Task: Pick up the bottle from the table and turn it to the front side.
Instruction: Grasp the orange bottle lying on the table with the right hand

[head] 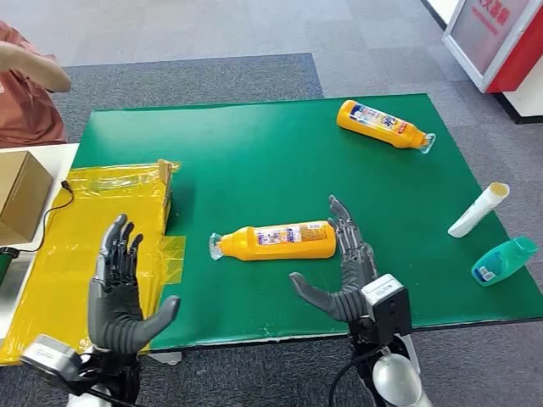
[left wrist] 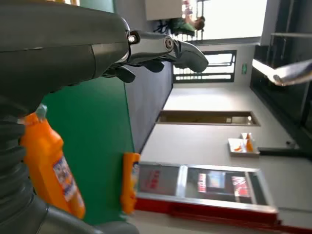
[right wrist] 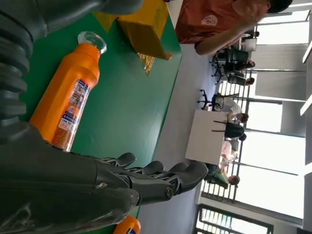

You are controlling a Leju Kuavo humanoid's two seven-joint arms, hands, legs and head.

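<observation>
An orange bottle [head: 277, 241] with a clear cap lies on its side in the middle of the green mat [head: 269, 161], cap pointing left; it also appears in the left wrist view [left wrist: 51, 168] and the right wrist view [right wrist: 68, 95]. My right hand [head: 345, 267] is open just right of the bottle's base, fingers stretched beside it, thumb spread to the left. My left hand [head: 119, 284] is open and raised over the yellow sheet, well left of the bottle, holding nothing. A second orange bottle [head: 382, 125] lies at the back right of the mat.
A yellow plastic sheet [head: 76, 254] with a box wrapped in it covers the table's left. A cardboard box [head: 19, 195] sits far left. A white tube [head: 478, 209] and a teal bottle [head: 505, 259] lie at the mat's right edge. A person [head: 25, 80] stands at the back left.
</observation>
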